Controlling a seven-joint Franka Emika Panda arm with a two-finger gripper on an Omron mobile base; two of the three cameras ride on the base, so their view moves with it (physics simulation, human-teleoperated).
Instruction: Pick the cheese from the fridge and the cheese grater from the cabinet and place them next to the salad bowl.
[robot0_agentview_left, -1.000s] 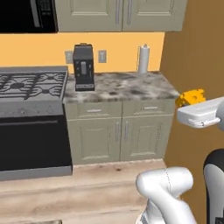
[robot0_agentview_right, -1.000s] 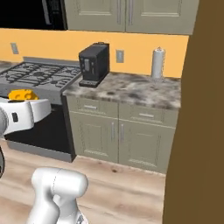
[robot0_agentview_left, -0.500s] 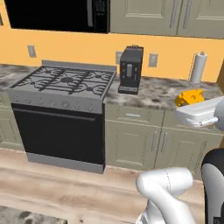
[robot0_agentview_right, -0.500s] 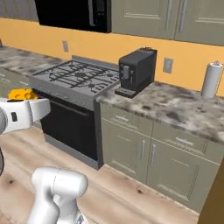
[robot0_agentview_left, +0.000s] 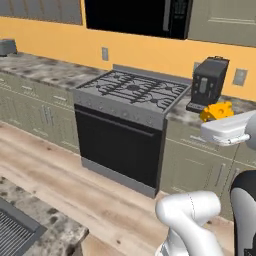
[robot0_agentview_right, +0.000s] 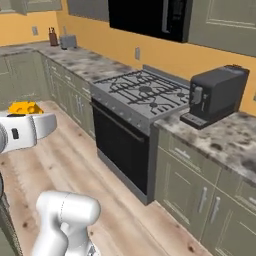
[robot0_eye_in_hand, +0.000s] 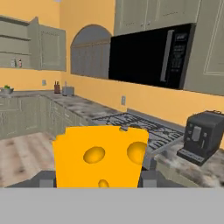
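Carrying the small yellow-orange cheese wedge (robot0_eye_in_hand: 99, 155) is the job I read in this stretch, with the grater fetch and both placements not yet done. From the hand view, going left to right, a distant pale bowl with green leaves (robot0_eye_in_hand: 6, 90) sits on the far counter well left of the fingers, and I take it for the salad bowl, though it is too small to be sure. Nearer the middle, the wedge stands between the two dark fingertips (robot0_eye_in_hand: 47, 176), which I have closed on its sides; its flat face shows three round holes and fills the gap, so I judge the grip firm. Beyond the fingers and above them lies the grey gas stove with black grates (robot0_eye_in_hand: 131, 122), and to their right stands the dark boxy coffee machine (robot0_eye_in_hand: 203, 133). In the left base view the gripper (robot0_agentview_left: 220, 117) rides high at the end of the white arm, the cheese poking up from it, clear of counters while the base drives.
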